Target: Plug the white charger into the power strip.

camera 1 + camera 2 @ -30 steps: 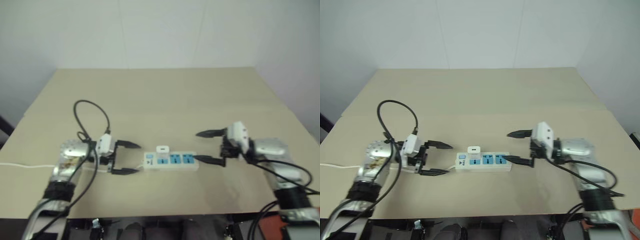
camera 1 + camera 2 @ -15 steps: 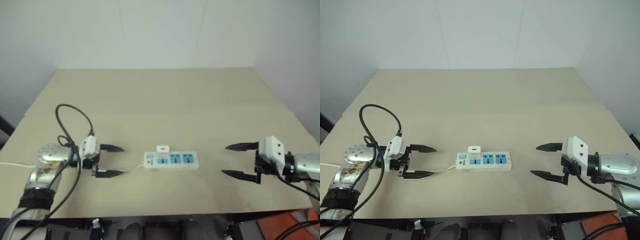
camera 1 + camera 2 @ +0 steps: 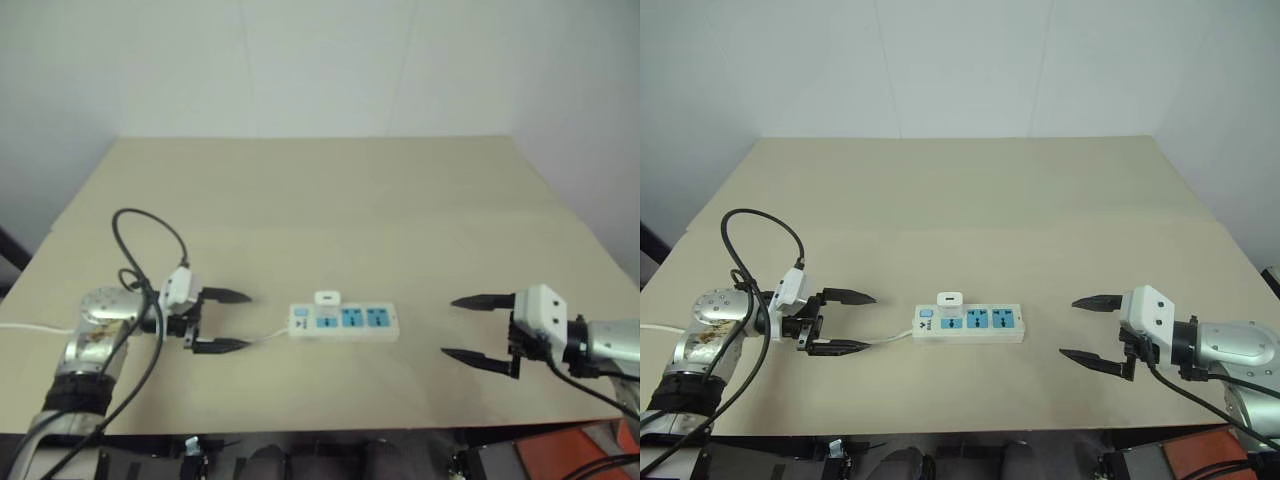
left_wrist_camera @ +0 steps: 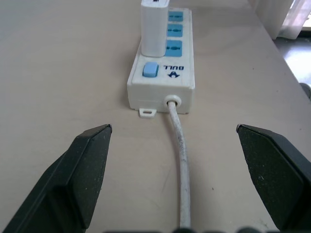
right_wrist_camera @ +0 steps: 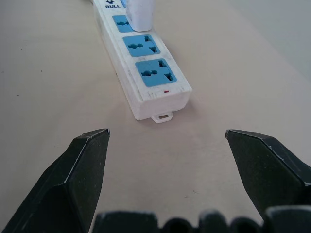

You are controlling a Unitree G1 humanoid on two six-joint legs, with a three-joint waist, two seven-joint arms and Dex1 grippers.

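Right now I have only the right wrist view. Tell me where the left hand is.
Observer: The left hand is open, just off the switch end of the power strip, touching nothing.
Operator: Give me the cord's path.
Observer: The cord leaves that switch end and lies on the table, running back between the left hand's fingers.
Operator: Confirm the charger.
Observer: The charger stands upright in the socket next to the blue switch.
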